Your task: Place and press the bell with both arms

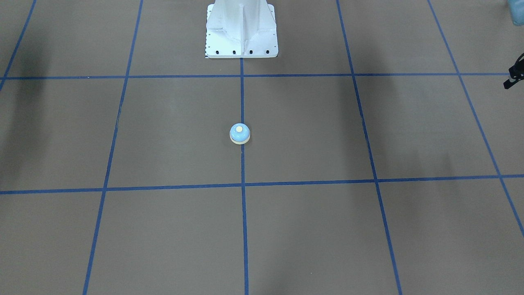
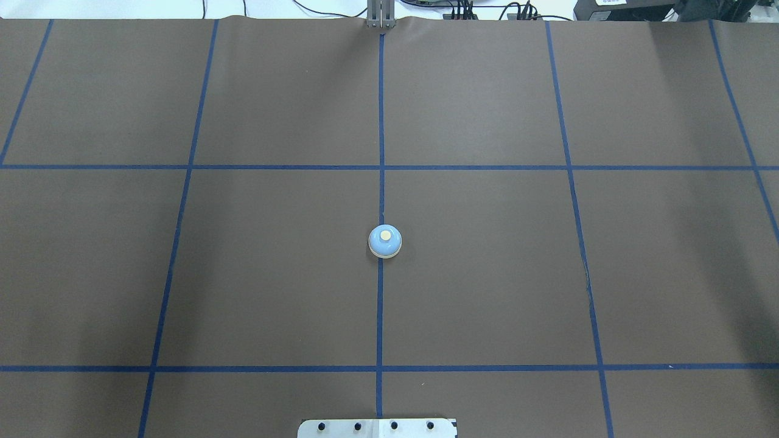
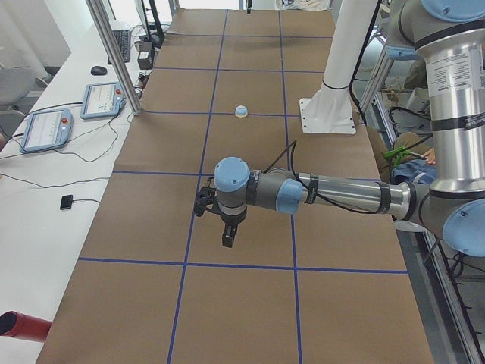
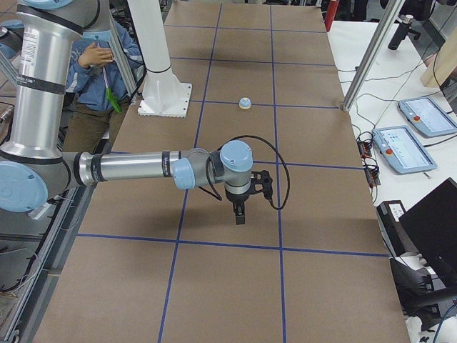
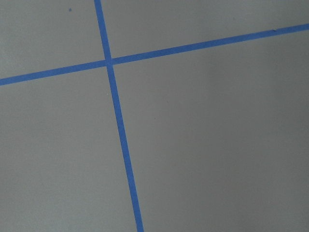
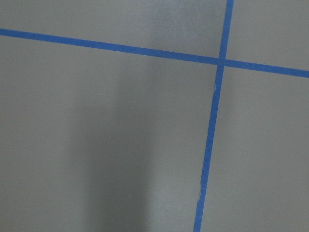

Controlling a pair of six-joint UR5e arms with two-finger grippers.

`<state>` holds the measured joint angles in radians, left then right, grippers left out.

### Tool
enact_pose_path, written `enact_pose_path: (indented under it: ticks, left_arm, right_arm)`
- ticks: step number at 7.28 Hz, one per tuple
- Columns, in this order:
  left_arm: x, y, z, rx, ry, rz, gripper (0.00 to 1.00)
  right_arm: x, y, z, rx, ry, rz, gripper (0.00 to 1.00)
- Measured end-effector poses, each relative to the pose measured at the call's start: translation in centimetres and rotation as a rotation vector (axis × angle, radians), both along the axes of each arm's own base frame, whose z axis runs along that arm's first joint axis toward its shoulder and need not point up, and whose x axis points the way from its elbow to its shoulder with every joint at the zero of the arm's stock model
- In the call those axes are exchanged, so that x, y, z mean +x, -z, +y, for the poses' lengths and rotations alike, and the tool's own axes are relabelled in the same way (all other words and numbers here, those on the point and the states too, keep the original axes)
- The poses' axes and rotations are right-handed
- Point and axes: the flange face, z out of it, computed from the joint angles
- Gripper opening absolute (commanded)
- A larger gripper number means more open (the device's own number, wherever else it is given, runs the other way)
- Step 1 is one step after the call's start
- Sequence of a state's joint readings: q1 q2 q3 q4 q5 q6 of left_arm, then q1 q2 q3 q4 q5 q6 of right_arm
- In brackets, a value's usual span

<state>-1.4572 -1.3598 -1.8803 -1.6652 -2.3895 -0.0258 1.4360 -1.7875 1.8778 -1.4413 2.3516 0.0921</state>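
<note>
The bell (image 2: pixel 384 241) sits upright at the middle of the counter (image 2: pixel 487 292), on a blue tape line (image 2: pixel 380 316). The left fingers (image 3: pixel 227 236) hang above the counter's left end and the right fingers (image 4: pixel 239 216) above its right end. Both are well apart from the bell. I cannot tell how far open either pair is.

the bell (image 2: pixel 384 241) (light-blue dome, yellow button) sits upright on the table (image 2: pixel 487 274); left arm (image 3: pixel 341 196) and right arm (image 4: pixel 128 168) stretch well away.
</note>
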Motion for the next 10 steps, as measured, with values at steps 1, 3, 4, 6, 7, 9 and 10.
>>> enact_pose_path:
  ticks: [1, 3, 4, 6, 7, 9, 10]
  left_arm:
    - [-0.3, 0.8, 0.8, 0.008, 0.009, 0.0, 0.99]
    - [-0.5, 1.0, 2.3, -0.001, 0.012, 0.0, 1.0]
    - [-0.5, 0.5, 2.6, -0.017, 0.012, 0.003, 1.0]
    - [-0.4, -0.9, 2.0, -0.061, 0.012, -0.002, 1.0]
    - [-0.4, -0.7, 1.5, -0.093, 0.014, -0.005, 1.0]
    - [-0.5, 0.1, 1.0, -0.124, 0.02, -0.01, 1.0]
    - [-0.7, 0.3, 0.8, -0.121, 0.024, -0.008, 1.0]
  right_arm:
    - [0.0, 0.7, -0.2, 0.014, -0.002, -0.001, 1.0]
    - [0.0, 1.7, -0.5, 0.025, -0.009, -0.002, 1.0]
    - [0.0, 2.2, -0.5, 0.032, -0.01, -0.003, 1.0]
    - [0.5, 3.2, -0.6, 0.029, -0.02, -0.004, 1.0]
    - [1.6, 3.1, -0.3, -0.002, -0.039, 0.001, 1.0]
    - [2.1, 2.8, 0.0, -0.036, -0.028, 0.022, 1.0]
    - [1.5, 2.5, -0.4, -0.043, -0.008, 0.031, 1.0]
